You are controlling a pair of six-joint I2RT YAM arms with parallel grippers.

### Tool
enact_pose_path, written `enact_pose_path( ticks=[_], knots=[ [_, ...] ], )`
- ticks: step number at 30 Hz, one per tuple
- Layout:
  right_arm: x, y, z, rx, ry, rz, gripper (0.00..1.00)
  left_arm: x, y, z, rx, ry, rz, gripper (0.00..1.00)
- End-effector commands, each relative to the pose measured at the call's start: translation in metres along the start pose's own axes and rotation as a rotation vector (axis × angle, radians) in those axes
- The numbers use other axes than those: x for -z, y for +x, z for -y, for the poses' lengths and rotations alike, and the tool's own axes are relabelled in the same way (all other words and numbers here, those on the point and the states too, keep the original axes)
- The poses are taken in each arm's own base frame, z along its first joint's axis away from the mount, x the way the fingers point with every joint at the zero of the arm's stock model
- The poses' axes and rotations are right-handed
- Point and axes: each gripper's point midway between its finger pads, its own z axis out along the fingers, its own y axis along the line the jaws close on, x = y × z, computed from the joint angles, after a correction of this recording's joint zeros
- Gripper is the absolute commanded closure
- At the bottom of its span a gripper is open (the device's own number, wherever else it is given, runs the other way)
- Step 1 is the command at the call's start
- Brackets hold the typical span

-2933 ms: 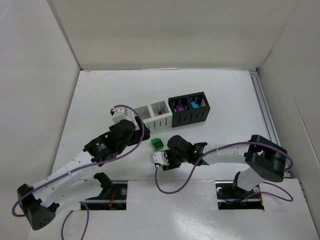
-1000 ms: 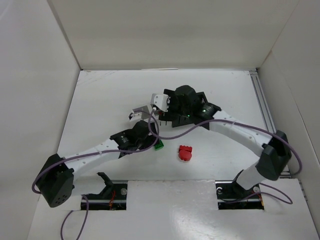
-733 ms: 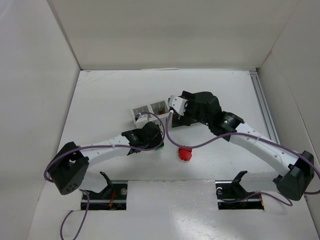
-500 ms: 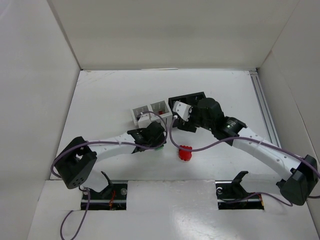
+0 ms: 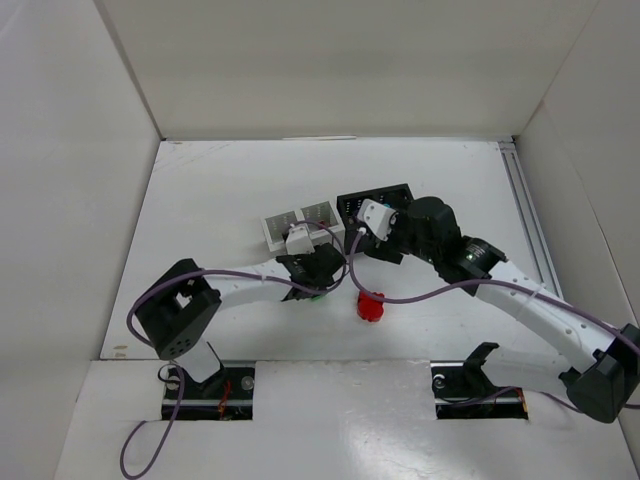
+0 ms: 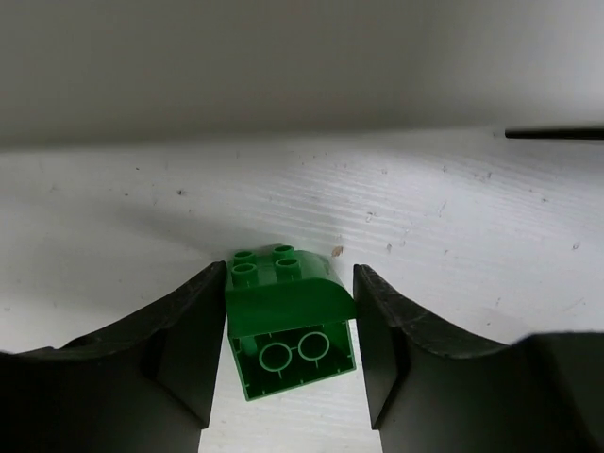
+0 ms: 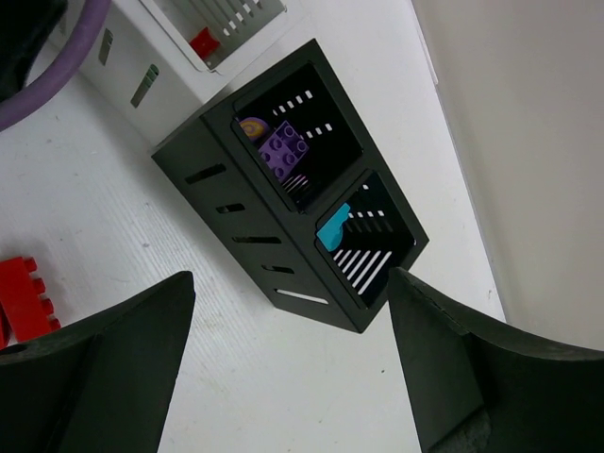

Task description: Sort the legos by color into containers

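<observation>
green studded plastic brick (image 6: 288, 321) lies squarely between fingers of left gripper (image 6: 291, 283), studs pointing away; jaws clamped on its sides. right gripper (image 7: 291, 278) spread, empty.

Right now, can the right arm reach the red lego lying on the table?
Probably yes. The right hand is open and empty near the black container, and the red lego lies uncovered close by, with the left hand off at the green lego.

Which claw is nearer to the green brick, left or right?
Left. The left claw grips the green brick, one finger against each side. The right claw hangs open by the black bin, apart from the brick.
</observation>
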Motion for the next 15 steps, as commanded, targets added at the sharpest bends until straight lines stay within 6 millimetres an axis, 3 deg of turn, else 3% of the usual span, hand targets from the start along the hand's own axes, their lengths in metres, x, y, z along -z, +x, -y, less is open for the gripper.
enact_pose_path(
  ticks=[1, 3, 8, 15],
  knots=[
    [0.008, 0.000, 0.009, -0.022, 0.040, 0.003, 0.13, 0.008, -0.004, 0.001, 0.007, -0.025, 0.027, 0.57],
    [0.010, 0.001, 0.008, -0.022, 0.041, 0.004, 0.13, 0.012, -0.002, 0.001, -0.004, -0.020, 0.023, 0.67],
    [0.017, 0.001, 0.013, -0.028, 0.062, 0.016, 0.13, 0.030, -0.004, 0.002, -0.033, -0.017, 0.042, 0.70],
    [0.039, 0.007, 0.011, -0.060, 0.097, 0.044, 0.13, 0.074, -0.051, 0.026, 0.010, 0.086, 0.155, 0.70]
  ],
)
